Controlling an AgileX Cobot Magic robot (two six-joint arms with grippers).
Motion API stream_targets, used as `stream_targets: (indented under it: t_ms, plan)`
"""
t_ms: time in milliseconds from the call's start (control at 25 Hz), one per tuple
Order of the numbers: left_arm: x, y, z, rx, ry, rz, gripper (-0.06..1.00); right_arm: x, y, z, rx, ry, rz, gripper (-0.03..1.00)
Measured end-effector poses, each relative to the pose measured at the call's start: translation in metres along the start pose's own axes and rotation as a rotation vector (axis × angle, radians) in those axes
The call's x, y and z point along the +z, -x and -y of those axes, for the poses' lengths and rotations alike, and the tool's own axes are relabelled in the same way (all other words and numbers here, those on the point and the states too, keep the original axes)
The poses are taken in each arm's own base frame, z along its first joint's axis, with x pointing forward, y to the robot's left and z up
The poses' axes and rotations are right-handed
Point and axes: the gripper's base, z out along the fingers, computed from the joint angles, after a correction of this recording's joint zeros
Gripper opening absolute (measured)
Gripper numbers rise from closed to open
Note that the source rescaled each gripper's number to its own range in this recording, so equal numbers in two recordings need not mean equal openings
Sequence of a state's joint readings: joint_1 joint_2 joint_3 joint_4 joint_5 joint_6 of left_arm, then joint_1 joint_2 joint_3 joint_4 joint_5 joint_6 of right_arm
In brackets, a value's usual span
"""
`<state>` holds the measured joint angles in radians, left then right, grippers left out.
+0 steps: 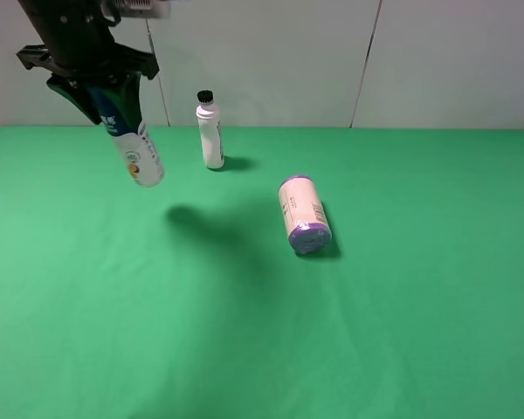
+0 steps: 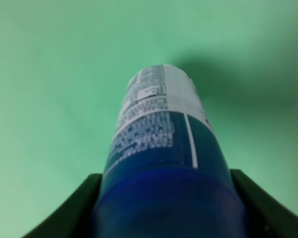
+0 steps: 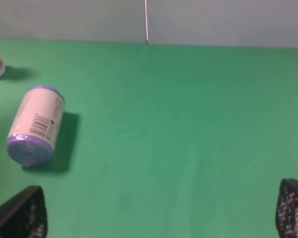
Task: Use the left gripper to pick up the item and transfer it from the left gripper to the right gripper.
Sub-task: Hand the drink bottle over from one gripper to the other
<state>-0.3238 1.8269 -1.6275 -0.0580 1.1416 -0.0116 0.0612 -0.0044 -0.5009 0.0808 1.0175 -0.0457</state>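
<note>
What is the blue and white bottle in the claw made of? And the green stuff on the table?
The blue and white bottle looks like smooth plastic with a printed label: tiny text wraps its round body. It might be coated metal; I cannot be sure. The green table cover looks like matte cloth: no glare and faint soft creases.

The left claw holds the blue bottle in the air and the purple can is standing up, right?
No: the purple can lies on its side, as the high view shows. The left claw does hold the blue bottle in the air.
</note>
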Motion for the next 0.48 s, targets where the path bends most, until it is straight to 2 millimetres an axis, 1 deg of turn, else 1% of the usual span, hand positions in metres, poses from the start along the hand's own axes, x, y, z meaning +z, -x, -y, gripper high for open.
stream_targets:
  t_ms: [120, 480]
  plan:
    - [-0.007, -0.002, 0.007, -0.002, -0.077, 0.017, 0.01, 0.0, 0.0, 0.0, 0.0, 0.0, 0.0, 1.0]
    - [-0.01, 0.003, 0.024, 0.003, -0.251, 0.07, 0.01, 0.0, 0.0, 0.0, 0.0, 0.0, 0.0, 1.0]
